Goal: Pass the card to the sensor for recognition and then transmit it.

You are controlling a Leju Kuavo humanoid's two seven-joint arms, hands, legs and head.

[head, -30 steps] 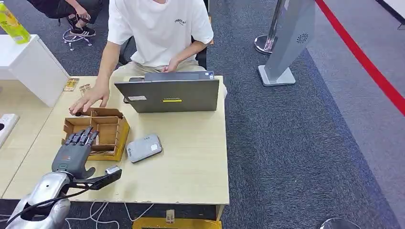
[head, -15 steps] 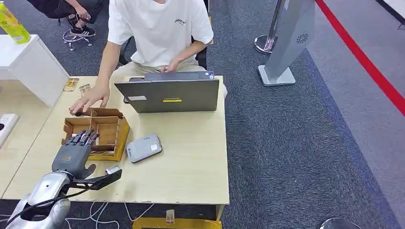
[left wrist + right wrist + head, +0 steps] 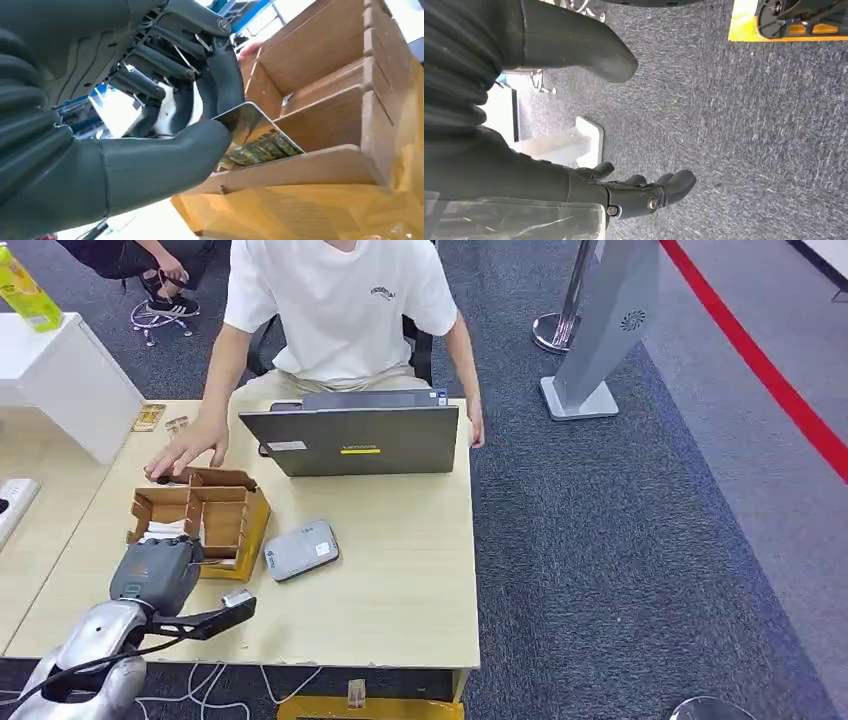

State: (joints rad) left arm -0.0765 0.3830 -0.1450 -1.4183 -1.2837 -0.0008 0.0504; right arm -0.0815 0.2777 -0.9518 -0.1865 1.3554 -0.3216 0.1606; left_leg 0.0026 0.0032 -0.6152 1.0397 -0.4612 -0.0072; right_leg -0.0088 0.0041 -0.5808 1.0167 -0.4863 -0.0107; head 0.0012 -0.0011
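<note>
Left robot hand [image 3: 165, 145] has curled from spread fingers, now pinching glossy printed card [image 3: 252, 137] inside brown wooden divided box [image 3: 215, 510] on light wood bench [image 3: 400, 580]; pickup begun, grey flat sensor [image 3: 300, 551] next. Right robot hand [image 3: 644, 192] hangs spread, empty.

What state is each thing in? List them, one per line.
Left hand: pinching the card.
Card: tilted, partly inside the box.
Wooden box: open on top, on the table.
Laptop: lid up.
Grey sensor: lying flat on the table.
Right hand: empty, fingers apart, above carpet.
</note>
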